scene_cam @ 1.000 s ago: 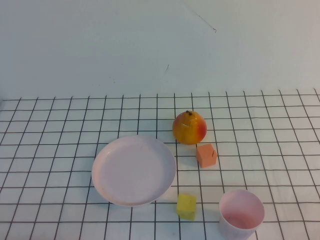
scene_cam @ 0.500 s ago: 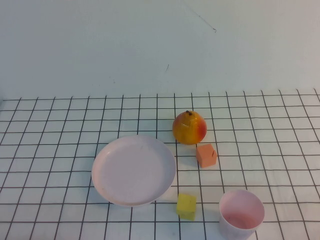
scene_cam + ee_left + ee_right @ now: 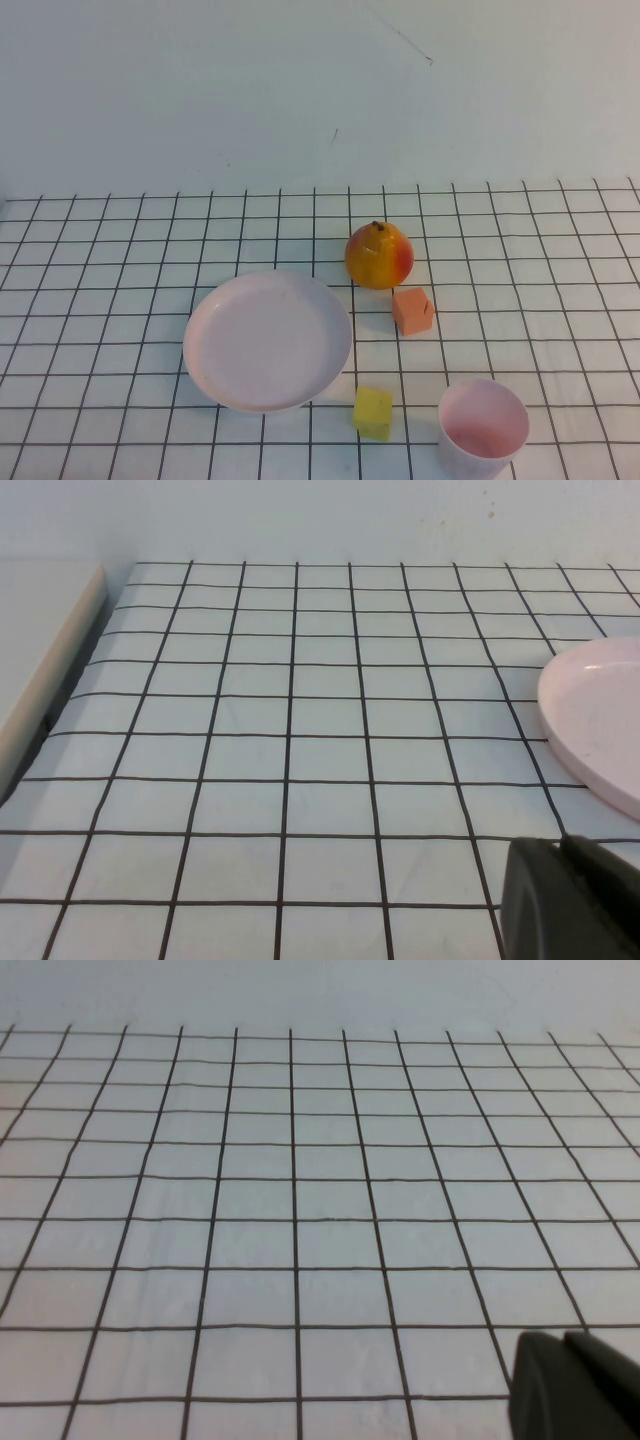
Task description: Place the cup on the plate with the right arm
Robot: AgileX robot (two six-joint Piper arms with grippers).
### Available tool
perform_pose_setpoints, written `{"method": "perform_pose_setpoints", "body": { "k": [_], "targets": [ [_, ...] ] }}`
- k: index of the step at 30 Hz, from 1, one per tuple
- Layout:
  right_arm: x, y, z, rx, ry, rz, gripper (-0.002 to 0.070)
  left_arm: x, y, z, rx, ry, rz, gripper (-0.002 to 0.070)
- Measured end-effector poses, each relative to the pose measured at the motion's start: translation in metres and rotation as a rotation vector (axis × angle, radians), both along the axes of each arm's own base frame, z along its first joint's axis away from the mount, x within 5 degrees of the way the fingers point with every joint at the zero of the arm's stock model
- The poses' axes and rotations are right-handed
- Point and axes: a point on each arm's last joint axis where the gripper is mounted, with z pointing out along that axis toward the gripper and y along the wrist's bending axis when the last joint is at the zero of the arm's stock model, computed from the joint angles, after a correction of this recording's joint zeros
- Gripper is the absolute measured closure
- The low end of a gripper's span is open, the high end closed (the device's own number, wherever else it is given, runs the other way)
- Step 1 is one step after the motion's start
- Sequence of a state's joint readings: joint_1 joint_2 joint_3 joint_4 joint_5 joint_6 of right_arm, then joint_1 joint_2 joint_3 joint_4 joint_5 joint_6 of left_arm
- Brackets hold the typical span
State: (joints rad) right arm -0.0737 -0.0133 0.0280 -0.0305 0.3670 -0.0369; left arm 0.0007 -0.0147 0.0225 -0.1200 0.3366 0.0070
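A white tabletop with a black grid of lines point(image 3: 120, 300) fills the lower part of the high view, and a plain pale wall stands behind it. On it, a little left of the centre, lies the round pale pink shallow plastic plate point(image 3: 267, 340); nothing lies in it. One edge of this plate is also visible in the left wrist view point(image 3: 600, 720).

Behind the plate and to its right stands a yellow and red pear point(image 3: 379, 255), upright, with its stem on top. The small pale pink round plastic cup point(image 3: 483, 428) stands upright and open near the front edge of the table, to the right of the plate and well apart from it. An orange cube point(image 3: 412, 310) sits just in front of the pear, and a smaller yellow cube point(image 3: 373, 412) sits between the plate and the cup, close to the rim of the plate.

Neither arm appears in the high view. The left gripper point(image 3: 570, 900) is only a dark corner in its own wrist view, above the bare grid near the plate. The right gripper point(image 3: 575, 1385) is likewise a dark corner above bare grid. Both are clenched, with nothing in them.
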Motion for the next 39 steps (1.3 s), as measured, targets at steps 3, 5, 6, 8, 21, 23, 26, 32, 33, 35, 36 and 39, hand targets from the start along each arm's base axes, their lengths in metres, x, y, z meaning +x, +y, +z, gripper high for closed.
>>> {"method": "perform_pose_setpoints", "body": {
  "k": [3, 5, 6, 8, 21, 23, 26, 32, 33, 35, 36, 39],
  "targets": [
    [0.0, 0.0, 0.0, 0.0, 0.0, 0.0, 0.0678, 0.0, 0.0, 0.0, 0.0, 0.0, 0.0, 0.0678],
    [0.0, 0.0, 0.0, 0.0, 0.0, 0.0, 0.0678, 0.0, 0.0, 0.0, 0.0, 0.0, 0.0, 0.0678],
    [0.0, 0.0, 0.0, 0.0, 0.0, 0.0, 0.0678, 0.0, 0.0, 0.0, 0.0, 0.0, 0.0, 0.0678],
    [0.0, 0.0, 0.0, 0.0, 0.0, 0.0, 0.0678, 0.0, 0.0, 0.0, 0.0, 0.0, 0.0, 0.0678],
    [0.001, -0.001, 0.002, -0.02, -0.02, -0.001, 0.0678, 0.0, 0.0, 0.0, 0.0, 0.0, 0.0, 0.0678],
    [0.002, -0.001, 0.005, -0.038, -0.06, 0.0, 0.0678, 0.0, 0.0, 0.0, 0.0, 0.0, 0.0, 0.0678],
    [0.004, -0.001, 0.014, -0.072, -0.158, 0.003, 0.0678, 0.0, 0.0, 0.0, 0.0, 0.0, 0.0, 0.0678],
    [0.004, 0.001, 0.047, -0.105, -0.522, 0.022, 0.0678, 0.0, 0.0, 0.0, 0.0, 0.0, 0.0, 0.0678],
    [0.003, 0.002, 0.052, -0.104, -0.572, 0.025, 0.0678, 0.0, 0.0, 0.0, 0.0, 0.0, 0.0, 0.0677],
    [0.001, 0.003, 0.062, -0.109, -0.69, 0.034, 0.0678, 0.0, 0.0, 0.0, 0.0, 0.0, 0.0, 0.0678],
    [-0.001, 0.003, 0.066, -0.109, -0.737, 0.037, 0.0678, 0.0, 0.0, 0.0, 0.0, 0.0, 0.0, 0.0678],
    [-0.007, 0.005, 0.077, -0.152, -0.876, 0.044, 0.0678, 0.0, 0.0, 0.0, 0.0, 0.0, 0.0, 0.0678]
  ]
}}
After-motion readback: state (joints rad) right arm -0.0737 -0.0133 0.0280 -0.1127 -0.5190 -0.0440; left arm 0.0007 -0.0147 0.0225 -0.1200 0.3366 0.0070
